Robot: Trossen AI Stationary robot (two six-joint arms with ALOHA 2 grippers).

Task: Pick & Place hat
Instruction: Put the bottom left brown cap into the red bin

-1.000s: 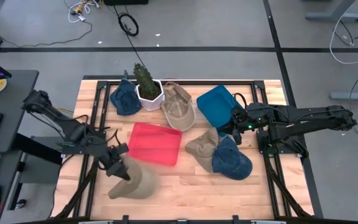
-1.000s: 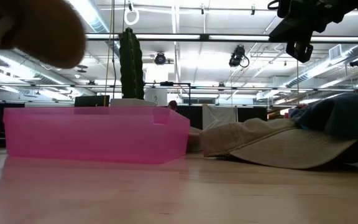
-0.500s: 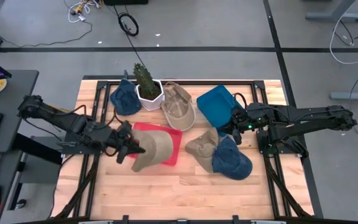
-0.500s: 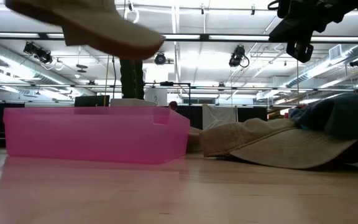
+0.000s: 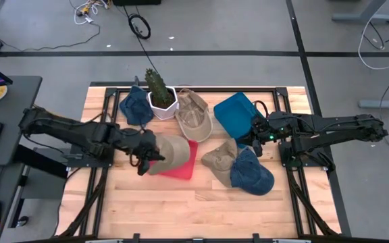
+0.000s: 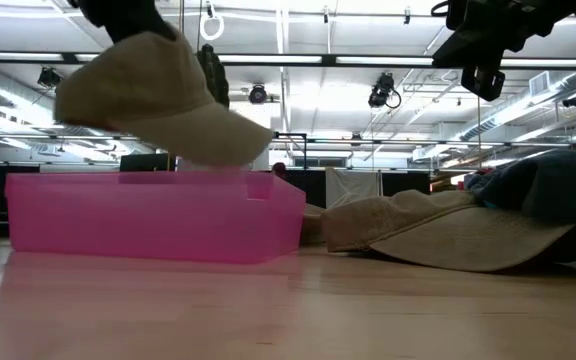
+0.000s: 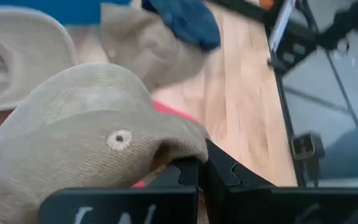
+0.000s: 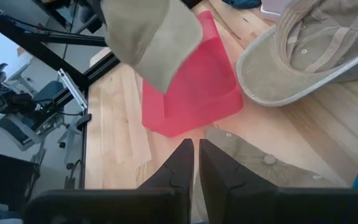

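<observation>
A tan cap (image 5: 168,152) hangs over the pink bin (image 5: 183,165), clear of it; in the low view the tan cap (image 6: 158,100) floats above the bin's wall (image 6: 148,215), brim toward the right. My left gripper (image 5: 144,154) sits at the cap's left side, shut on it. In the left wrist view the crown (image 7: 86,137) fills the picture above my left gripper (image 7: 197,174). My right gripper (image 5: 255,140) waits, shut, by the blue bin (image 5: 238,115); my right gripper (image 8: 194,155) touches nothing. My left gripper pinches a fold of the crown's cloth (image 7: 179,148) beside the top button (image 7: 120,140) between its two fingers. It comes slanting from above and from the table's left. The cap is lifted clear and droops below the fingers, brim lowest.
A potted cactus (image 5: 159,94) and a dark blue hat (image 5: 135,106) stand at the far edge. A tan cap lies beside the blue bin. A tan cap (image 5: 220,156) and a blue cap (image 5: 252,172) lie right of the pink bin. Bare wood lies along the near edge.
My left gripper has carried the tan cap from the near left part of the table toward the far edge and the right, over the pink bin. The cap rose high at first and has now come down closer to the bin. It stayed shut on the cap.
</observation>
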